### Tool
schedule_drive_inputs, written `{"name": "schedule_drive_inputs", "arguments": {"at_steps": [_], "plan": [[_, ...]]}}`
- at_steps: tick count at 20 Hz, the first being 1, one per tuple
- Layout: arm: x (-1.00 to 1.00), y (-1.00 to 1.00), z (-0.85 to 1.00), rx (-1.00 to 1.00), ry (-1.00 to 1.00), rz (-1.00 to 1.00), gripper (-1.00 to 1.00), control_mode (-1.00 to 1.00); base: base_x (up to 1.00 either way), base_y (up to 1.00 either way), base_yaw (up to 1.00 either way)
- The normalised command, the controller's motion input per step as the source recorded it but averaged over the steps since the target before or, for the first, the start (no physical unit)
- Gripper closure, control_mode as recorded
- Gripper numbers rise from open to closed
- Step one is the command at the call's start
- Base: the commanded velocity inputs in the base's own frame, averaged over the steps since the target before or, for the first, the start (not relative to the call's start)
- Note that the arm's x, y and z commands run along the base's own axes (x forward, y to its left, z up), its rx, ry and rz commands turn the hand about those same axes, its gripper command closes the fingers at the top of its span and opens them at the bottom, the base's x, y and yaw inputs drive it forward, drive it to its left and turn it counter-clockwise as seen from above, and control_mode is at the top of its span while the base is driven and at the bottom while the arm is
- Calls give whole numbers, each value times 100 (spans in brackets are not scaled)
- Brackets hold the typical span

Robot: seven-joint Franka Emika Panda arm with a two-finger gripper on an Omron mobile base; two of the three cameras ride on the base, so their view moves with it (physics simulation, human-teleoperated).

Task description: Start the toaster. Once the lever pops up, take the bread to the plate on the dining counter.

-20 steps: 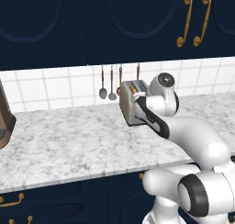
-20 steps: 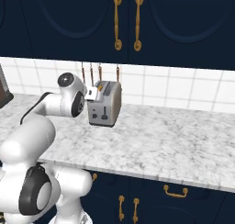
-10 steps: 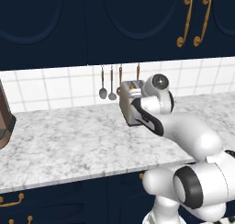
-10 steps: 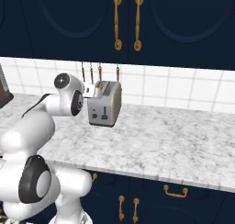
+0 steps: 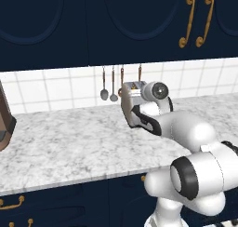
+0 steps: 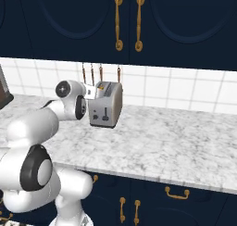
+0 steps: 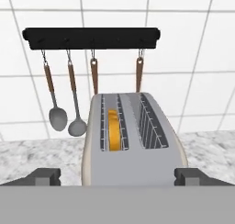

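Note:
The silver-grey toaster (image 6: 106, 104) stands on the marble counter by the tiled wall, partly hidden by my arm in the left base view (image 5: 129, 110). Its dark lever (image 6: 105, 114) is on the front face, beside the round dial. From above, the bread (image 7: 113, 129) sits down in the left slot, and the right slot is empty. My gripper (image 7: 117, 177) hovers just in front of and above the toaster (image 7: 133, 145). It is open, its fingertips (image 7: 43, 176) spread wider than the toaster and holding nothing. The plate and dining counter are out of view.
A black rail (image 7: 92, 36) on the wall behind the toaster holds two spoons and two more wooden-handled utensils. Navy upper cabinets with gold handles (image 6: 127, 21) hang overhead. A brown object (image 5: 4, 123) stands at the counter's far left. The counter's front edge (image 5: 69, 179) runs below.
My wrist has shifted a little left and lower, closing in on the toaster's front. The toaster and bread have not moved.

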Motion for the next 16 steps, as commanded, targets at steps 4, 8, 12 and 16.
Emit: {"name": "schedule_drive_inputs", "arguments": {"at_steps": [4,8,12,16], "plan": [[29,0,7,0,1,0,-100,-100,0,0,0],[36,0,0,0,7,0,-100,-100,0,0,0],[27,8,-4,0,8,0,-100,-100,0,0,0],[24,0,-18,0,4,0,-100,-100,0,0,0]]}}
